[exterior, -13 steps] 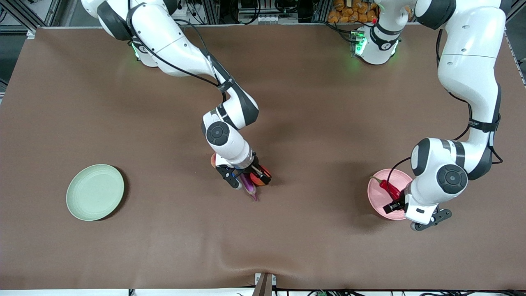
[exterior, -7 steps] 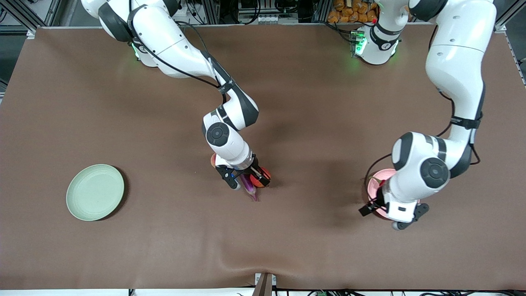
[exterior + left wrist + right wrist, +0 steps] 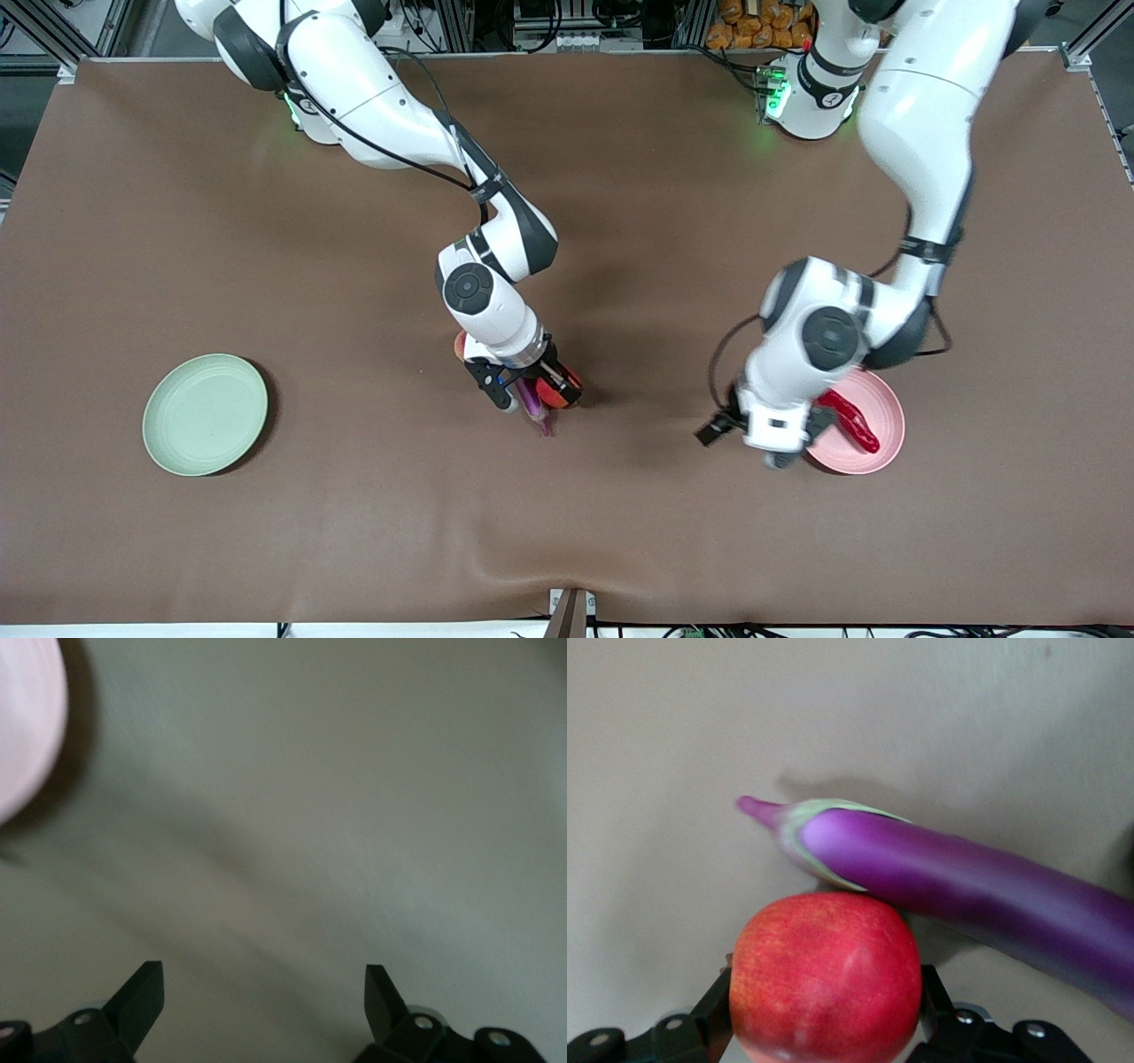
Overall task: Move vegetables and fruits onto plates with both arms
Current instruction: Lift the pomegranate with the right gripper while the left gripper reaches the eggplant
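The right gripper [image 3: 538, 390] sits mid-table, its fingers clamped on the red fruit [image 3: 826, 974], with the eggplant [image 3: 957, 881] touching the fruit. A peach [image 3: 459, 346] peeks out at the gripper's 11 o'clock. The left gripper [image 3: 264, 992] hovers spread wide and empty over bare table, at 9 o'clock of the pink plate [image 3: 886, 416], which holds the chili [image 3: 849, 418]. The green plate [image 3: 205, 414] lies toward the right arm's end.
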You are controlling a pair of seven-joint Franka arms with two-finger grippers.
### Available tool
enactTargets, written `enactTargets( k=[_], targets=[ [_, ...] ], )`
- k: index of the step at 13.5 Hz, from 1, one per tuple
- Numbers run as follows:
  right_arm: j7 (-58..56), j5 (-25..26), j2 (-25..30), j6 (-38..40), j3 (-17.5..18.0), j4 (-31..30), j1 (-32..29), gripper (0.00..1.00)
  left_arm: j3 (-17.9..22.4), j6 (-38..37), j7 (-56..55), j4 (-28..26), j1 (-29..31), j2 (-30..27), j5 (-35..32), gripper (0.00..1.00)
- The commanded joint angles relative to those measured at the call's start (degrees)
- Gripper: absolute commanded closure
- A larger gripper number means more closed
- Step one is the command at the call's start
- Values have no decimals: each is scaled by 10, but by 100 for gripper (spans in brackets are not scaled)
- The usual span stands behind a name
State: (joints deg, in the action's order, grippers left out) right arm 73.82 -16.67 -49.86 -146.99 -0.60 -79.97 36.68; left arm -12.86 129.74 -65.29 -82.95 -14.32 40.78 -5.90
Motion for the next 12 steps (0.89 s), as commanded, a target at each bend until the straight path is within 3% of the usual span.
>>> enactTargets(
  k=[1, 5, 12],
  targets=[
    [-25, 0, 41, 83, 9, 5, -52, 62, 6, -1, -14, -5, -13, -3, 9, 0],
    [-118, -6, 57, 266, 11, 92, -129, 60, 6, 41, -50, -5, -51, 12, 10, 0],
    [-407, 0, 91, 403, 8, 103, -242, 60, 9, 79, -29, 10, -148, 40, 4, 0]
  ],
)
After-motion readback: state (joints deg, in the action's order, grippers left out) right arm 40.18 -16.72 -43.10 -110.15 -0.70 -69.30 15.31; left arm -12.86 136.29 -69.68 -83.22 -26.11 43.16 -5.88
